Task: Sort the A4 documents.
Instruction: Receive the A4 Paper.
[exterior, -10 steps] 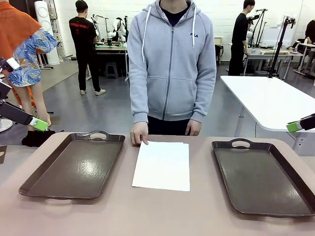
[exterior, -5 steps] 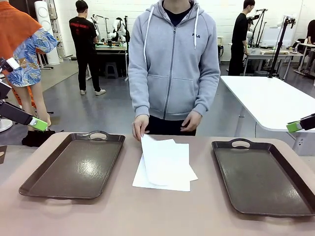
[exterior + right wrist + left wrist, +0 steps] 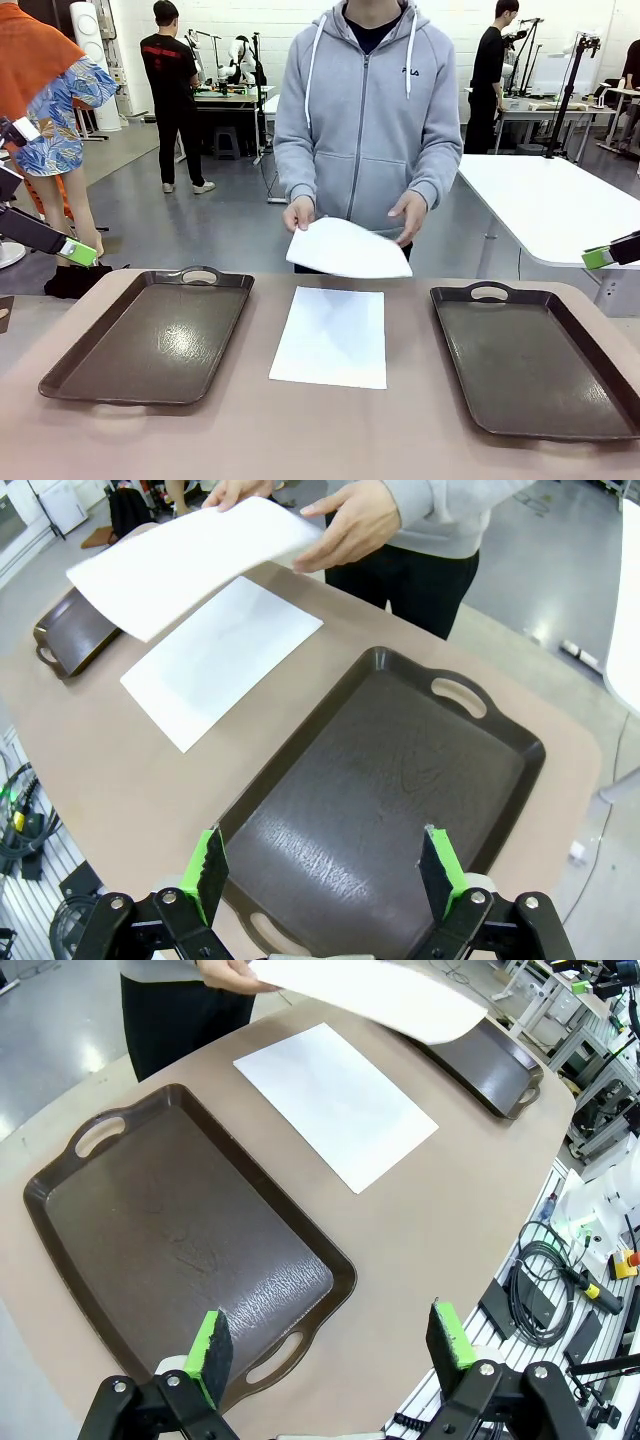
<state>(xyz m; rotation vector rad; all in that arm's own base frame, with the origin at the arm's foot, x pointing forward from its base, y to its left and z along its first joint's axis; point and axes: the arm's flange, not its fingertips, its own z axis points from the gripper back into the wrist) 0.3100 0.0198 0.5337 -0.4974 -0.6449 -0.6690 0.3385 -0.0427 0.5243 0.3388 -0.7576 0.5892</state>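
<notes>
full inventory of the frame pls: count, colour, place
table: one, tan, shared with person
trays: two, dark brown, left tray and right tray flanking centre
A4 sheet on table: one seen, white, flat between trays
held A4 sheet: one, white, curved, above table's far edge
white table: one, behind right
person: one, grey hoodie, far side
person's hands: two, right hand and left hand gripping held sheet
left gripper: one, black, green pads, jaws open, raised at table's left
right gripper: one, same colours, jaws open, raised at table's right
</notes>
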